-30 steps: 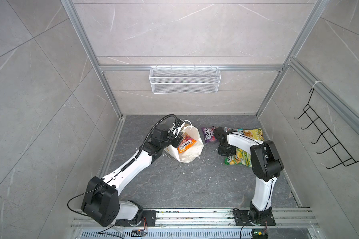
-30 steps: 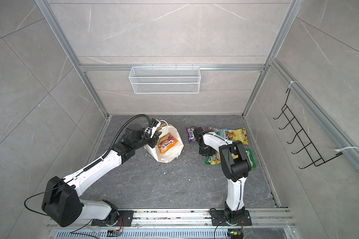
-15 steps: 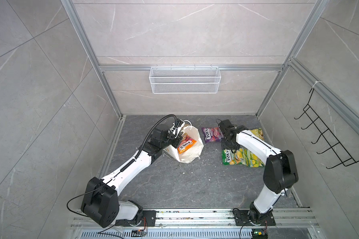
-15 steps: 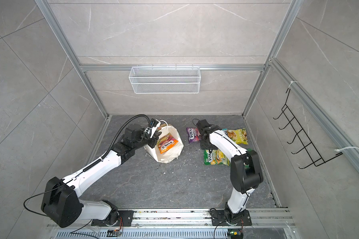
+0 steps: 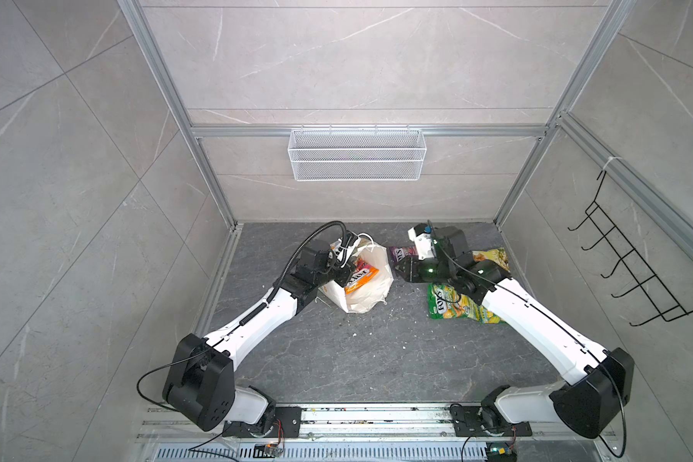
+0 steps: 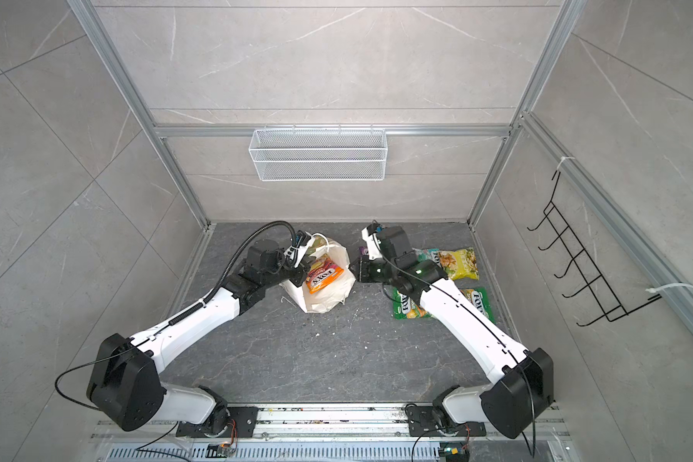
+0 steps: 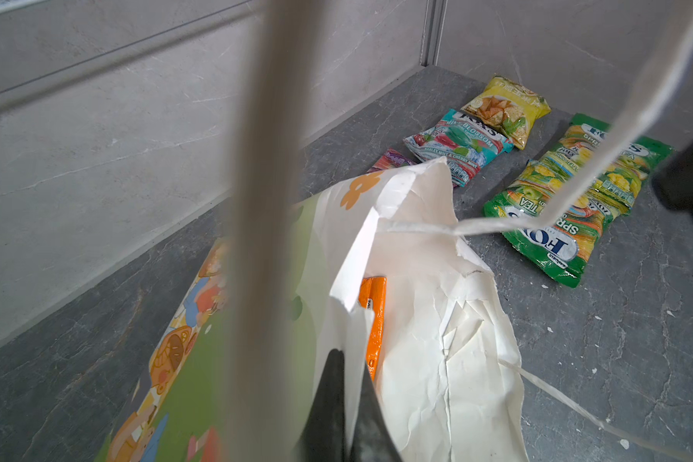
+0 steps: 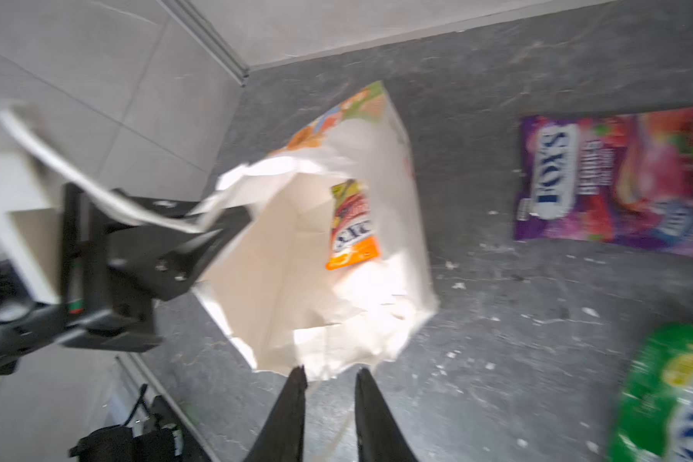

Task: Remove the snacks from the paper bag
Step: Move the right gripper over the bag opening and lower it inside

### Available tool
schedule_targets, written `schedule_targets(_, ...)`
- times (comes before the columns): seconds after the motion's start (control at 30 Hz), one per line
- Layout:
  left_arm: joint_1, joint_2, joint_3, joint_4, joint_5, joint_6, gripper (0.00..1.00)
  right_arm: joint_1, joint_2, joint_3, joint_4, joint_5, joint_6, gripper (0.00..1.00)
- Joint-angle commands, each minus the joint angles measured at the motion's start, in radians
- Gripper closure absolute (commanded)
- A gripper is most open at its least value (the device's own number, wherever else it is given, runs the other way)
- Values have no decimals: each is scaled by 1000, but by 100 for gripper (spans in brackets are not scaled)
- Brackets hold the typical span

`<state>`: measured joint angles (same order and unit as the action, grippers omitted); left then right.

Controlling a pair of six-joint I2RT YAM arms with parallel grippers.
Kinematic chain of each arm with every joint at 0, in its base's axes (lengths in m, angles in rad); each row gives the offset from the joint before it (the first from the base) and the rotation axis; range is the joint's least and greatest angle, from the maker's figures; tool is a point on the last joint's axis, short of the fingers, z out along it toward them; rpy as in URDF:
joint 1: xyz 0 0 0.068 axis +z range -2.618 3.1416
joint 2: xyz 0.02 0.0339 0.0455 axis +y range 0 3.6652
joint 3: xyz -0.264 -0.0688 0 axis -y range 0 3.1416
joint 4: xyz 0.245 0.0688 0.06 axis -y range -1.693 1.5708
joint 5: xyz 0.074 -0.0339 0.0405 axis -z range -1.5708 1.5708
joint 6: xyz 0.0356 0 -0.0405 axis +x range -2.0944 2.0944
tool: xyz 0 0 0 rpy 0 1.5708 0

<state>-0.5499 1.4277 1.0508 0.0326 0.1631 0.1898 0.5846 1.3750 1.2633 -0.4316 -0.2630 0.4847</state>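
The white paper bag point(image 5: 371, 298) point(image 6: 331, 298) lies tilted on the grey floor with its mouth wide. My left gripper point(image 7: 351, 360) point(image 5: 343, 277) is shut on its rim and holds it up. An orange-yellow snack packet point(image 5: 361, 276) point(image 8: 353, 228) lies inside. My right gripper point(image 8: 331, 374) point(image 5: 397, 270) hovers just outside the bag's mouth, open a little and holding nothing. Out on the floor lie a purple packet point(image 8: 617, 180) point(image 5: 403, 253), a teal packet point(image 7: 457, 144), a yellow chip bag point(image 7: 505, 108) point(image 6: 459, 262) and green packets point(image 7: 553, 224) point(image 5: 457, 304), partly under the right arm.
A white wire basket point(image 5: 357, 160) hangs on the back wall. A black hook rack point(image 5: 633, 272) is mounted on the right wall. Small paper scraps point(image 5: 381, 328) dot the floor in front of the bag. One cord handle point(image 7: 577, 404) trails along the floor.
My right arm has swung left from above the floor packets to the bag's mouth, and its jaws widened, then narrowed. The left gripper and the bag have stayed put.
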Motion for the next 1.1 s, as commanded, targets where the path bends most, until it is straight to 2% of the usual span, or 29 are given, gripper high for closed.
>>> schedule_targets(0.0,-5,8,44,59,4,-9,100,46,18,-45,159,12,111,78)
schedule_targets(0.23,-8,11,53,61,26,-19,100,124,132,-83,247,139,203,81)
schedule_targets(0.47,-15,11,57,66,35,-28,100,133,196,-169,398,235,264,81)
schedule_targets(0.63,-18,7,60,66,37,-29,100,152,248,-192,511,241,248,80)
schedule_targets(0.77,-19,4,61,66,39,-34,100,180,285,-197,533,285,208,80)
schedule_targets(1.07,-19,5,64,74,44,-53,100,211,332,-252,606,356,224,80)
